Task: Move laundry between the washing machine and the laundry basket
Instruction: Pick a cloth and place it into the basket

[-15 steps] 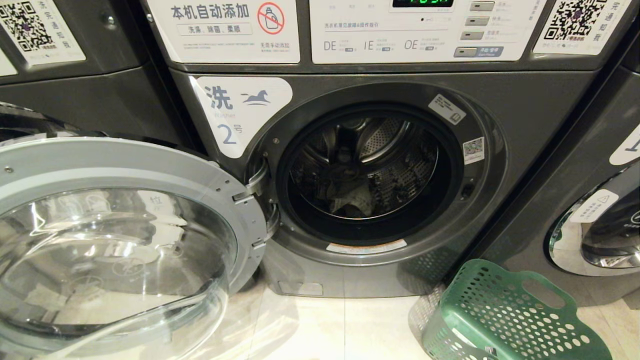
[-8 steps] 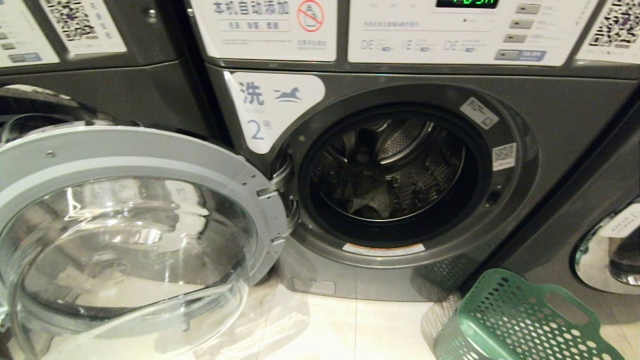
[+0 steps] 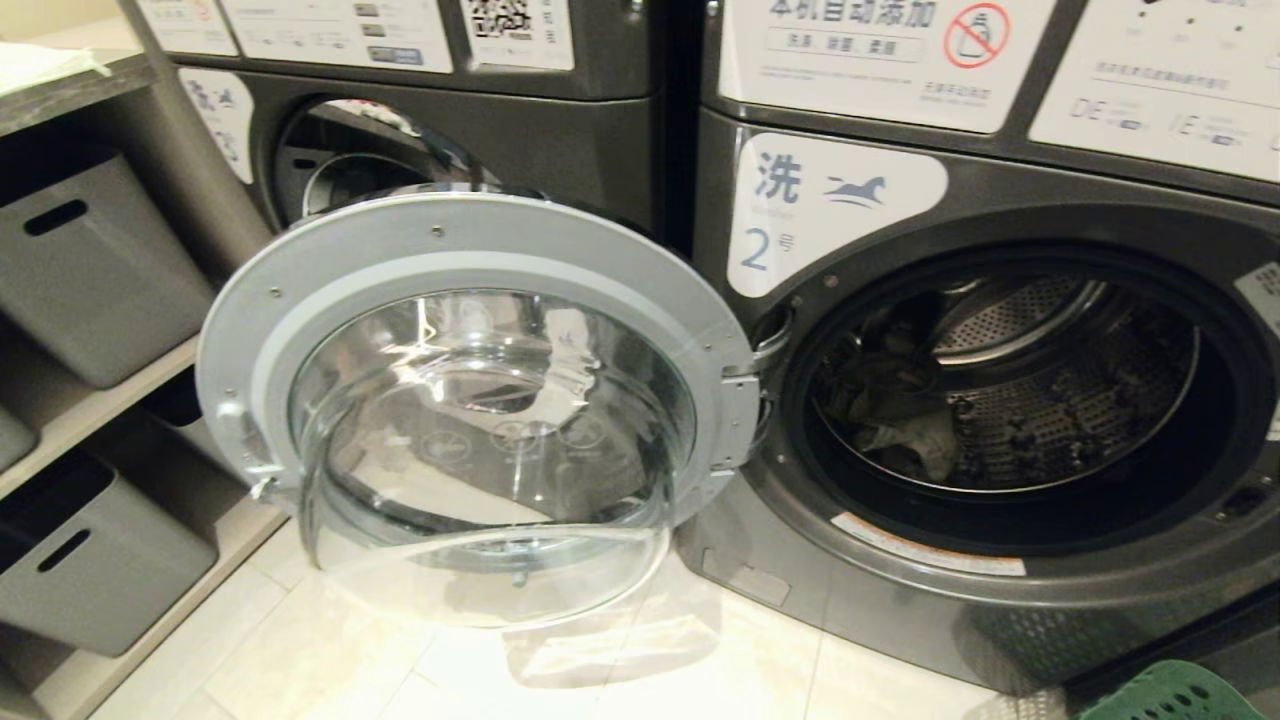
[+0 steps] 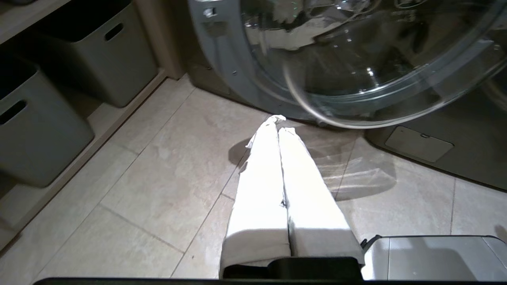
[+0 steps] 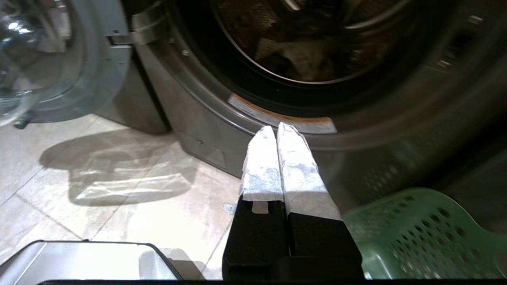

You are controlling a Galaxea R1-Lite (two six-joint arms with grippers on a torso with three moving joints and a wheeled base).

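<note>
Laundry (image 3: pixel 900 420) sits inside the washing machine (image 3: pixel 1000 620), door swung aside for reach, while we keep both end effectors pressed together, empty.

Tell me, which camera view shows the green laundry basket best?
The right wrist view: the laundry basket shows its perforated wall and rim beside the washing machine. The head view catches only a corner; the left wrist view shows none.

You saw the dark grey washing machine (image 3: pixel 1000 200) with its white label's blue numeral 2, a dull grey-olive laundry (image 3: pixel 900 430) in the perforated steel drum, a green hole-dotted laundry basket (image 5: pixel 412 233) lower right, grey bins (image 3: pixel 90 270) left.
</note>
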